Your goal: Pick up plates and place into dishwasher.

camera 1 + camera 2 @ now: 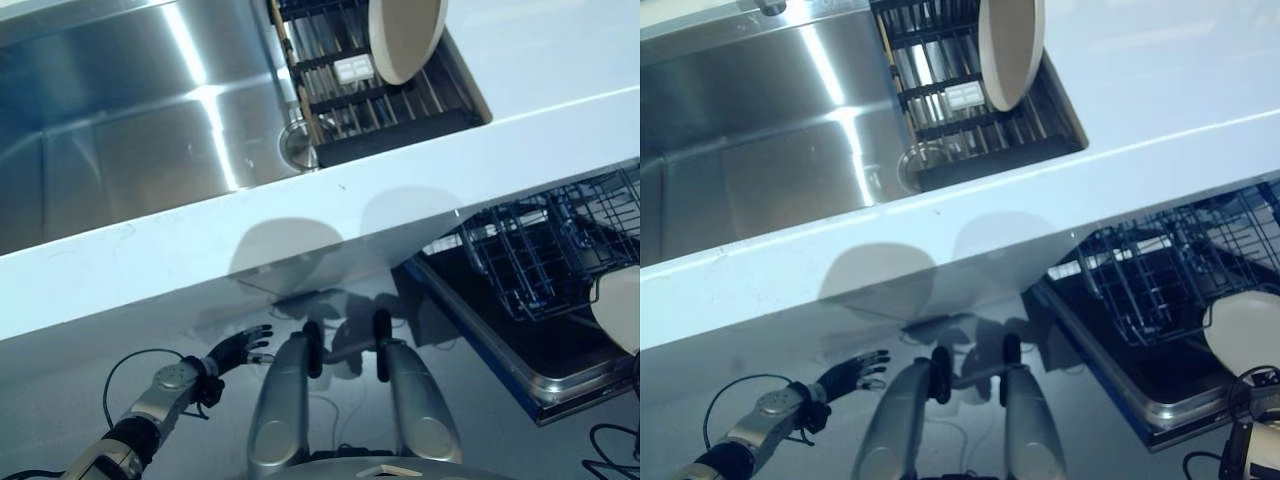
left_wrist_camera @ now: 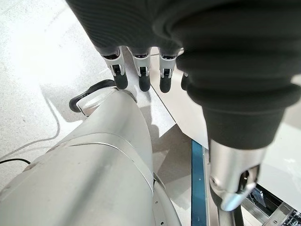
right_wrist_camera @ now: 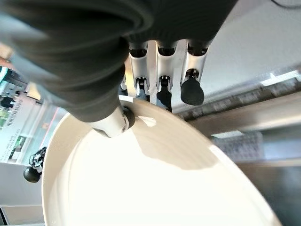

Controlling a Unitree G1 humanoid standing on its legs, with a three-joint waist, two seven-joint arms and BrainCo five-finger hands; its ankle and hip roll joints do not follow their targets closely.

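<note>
- Pinching a cream plate (image 3: pixel 155 174) by its rim, the right hand (image 3: pixel 160 80) is curling its thumb onto the inner face with the fingers behind, a grip that is keeping the plate on edge, probably for slotting.
- That held plate is hovering low at the right, just beside the blue wire dishwasher rack (image 1: pixel 545 255) pulled out over the open dishwasher door (image 1: pixel 520 350), not yet set between the tines.
- Another plate (image 1: pixel 405 35) is standing on edge in the dark drying rack (image 1: pixel 380 105) at the right end of the steel sink (image 1: pixel 120 140), waiting its turn.
- Hanging idle below the countertop (image 1: pixel 300 245) edge, the left hand (image 1: pixel 238 350) is letting its fingers spread loose, holding nothing.
</note>
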